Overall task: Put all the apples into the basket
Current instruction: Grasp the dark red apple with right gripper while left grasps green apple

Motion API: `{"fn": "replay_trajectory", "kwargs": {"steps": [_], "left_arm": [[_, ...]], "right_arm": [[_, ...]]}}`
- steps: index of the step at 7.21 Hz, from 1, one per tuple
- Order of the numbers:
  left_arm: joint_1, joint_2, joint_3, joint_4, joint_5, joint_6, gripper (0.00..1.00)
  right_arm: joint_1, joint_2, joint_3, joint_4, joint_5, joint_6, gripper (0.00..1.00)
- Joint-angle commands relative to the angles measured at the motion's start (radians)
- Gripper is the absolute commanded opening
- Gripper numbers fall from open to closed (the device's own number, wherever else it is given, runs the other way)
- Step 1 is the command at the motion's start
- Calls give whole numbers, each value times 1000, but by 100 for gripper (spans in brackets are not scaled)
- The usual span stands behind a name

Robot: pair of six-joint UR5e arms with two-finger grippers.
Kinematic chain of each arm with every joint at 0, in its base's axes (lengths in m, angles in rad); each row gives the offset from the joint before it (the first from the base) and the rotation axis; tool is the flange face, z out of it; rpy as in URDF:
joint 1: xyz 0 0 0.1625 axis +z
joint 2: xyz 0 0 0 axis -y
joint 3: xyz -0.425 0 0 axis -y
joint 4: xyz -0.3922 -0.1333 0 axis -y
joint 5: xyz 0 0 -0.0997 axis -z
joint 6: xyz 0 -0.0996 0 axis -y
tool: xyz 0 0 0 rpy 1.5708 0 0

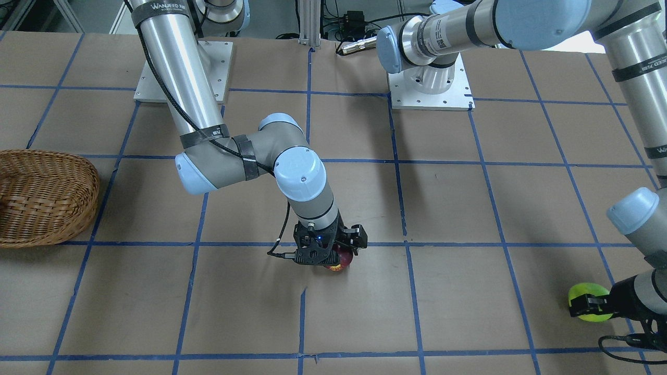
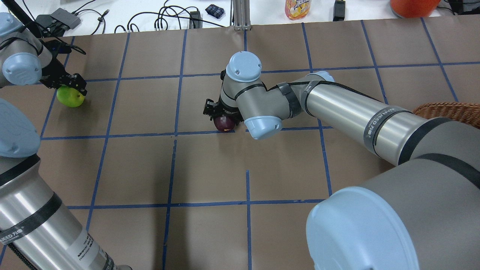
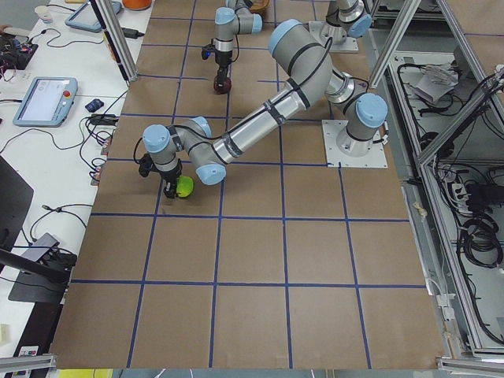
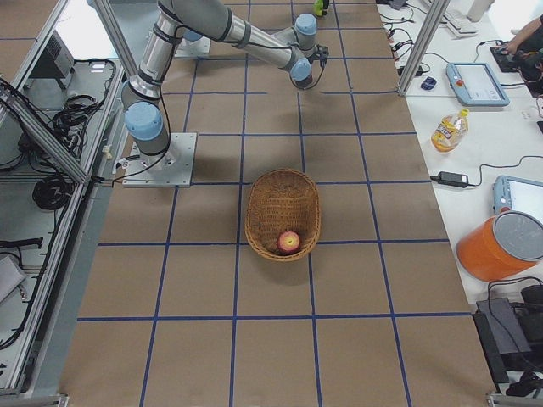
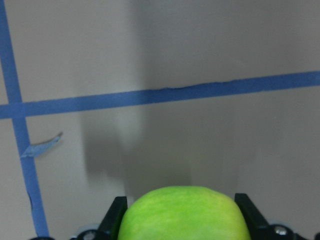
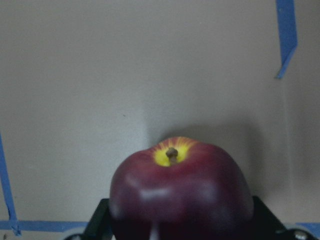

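The lime green apple [image 5: 184,212] sits between the fingers of my left gripper [image 1: 591,304], which is closing on it low over the table near the far left edge; it also shows in the overhead view [image 2: 70,96]. My right gripper [image 1: 337,259] is closing on the dark maroon apple [image 6: 180,195], stem up with a yellow patch, near the table's middle [image 2: 224,123]. The red speckled apple [image 4: 289,242] lies inside the brown wicker basket [image 4: 282,191]. The basket [image 1: 47,198] stands at the robot's right end of the table.
Both arms' base plates [image 1: 182,73] [image 1: 430,88] are bolted on the robot's side. A drink bottle [image 2: 298,7], an orange bucket [image 2: 412,5] and cables lie on the white bench beyond the table's far edge. Blue tape lines grid the brown tabletop.
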Motion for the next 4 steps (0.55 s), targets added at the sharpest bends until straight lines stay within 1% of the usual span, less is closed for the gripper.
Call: {"fn": "replay_trajectory", "kwargs": {"steps": [1,2,3,4], "left_arm": [[-41,68,25,-102,-8,-32,0],[-108,102,25,-187,-17,-117,0],[-144,131,4,-250,-93,-206,0],[-153,151,-36,-288,-159,-287,0]], "right_arm": [[-2,-1,-4,-1,-6,-34,51],[-8,-6,-31,22,-9,-52,38],[-37,-17,-59,79,-11,-62,32],[-85,-59,-74,164,-14,-113,31]]}}
